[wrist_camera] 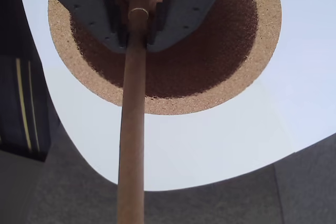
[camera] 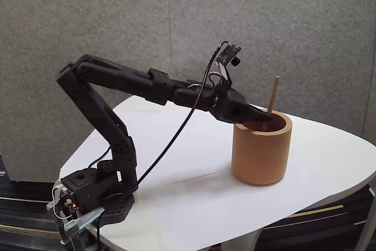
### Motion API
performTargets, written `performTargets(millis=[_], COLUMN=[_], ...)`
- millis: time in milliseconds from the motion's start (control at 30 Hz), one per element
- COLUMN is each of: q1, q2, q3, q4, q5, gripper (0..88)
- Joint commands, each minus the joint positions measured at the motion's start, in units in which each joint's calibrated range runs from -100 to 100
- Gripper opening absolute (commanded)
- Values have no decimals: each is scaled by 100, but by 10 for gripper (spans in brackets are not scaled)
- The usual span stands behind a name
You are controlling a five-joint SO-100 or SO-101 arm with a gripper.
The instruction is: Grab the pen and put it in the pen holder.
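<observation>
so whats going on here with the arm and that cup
A black robot arm on a white table is putting a pen, a thin wooden stick, into the cork pen holder. The gripper is over the cup's opening, its jaws closed on the pen. The pen stands nearly upright, its lower end inside the cup and its top above the rim. It has not been let go yet.

You have one pen, one pen holder, one white table, one black arm carrying one gripper, and one black cable trailing from the one small camera on its wrist.
</observation>
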Motion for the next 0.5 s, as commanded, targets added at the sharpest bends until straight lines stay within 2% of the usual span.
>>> performTargets(millis=[0,400,467], q1=[-41,-33,-41], q2=[220,228,204], q3=[-379,-379,-379], q4=[-356,-373,-373], q5=[-8,-8,-8], gripper=[4,5,34])
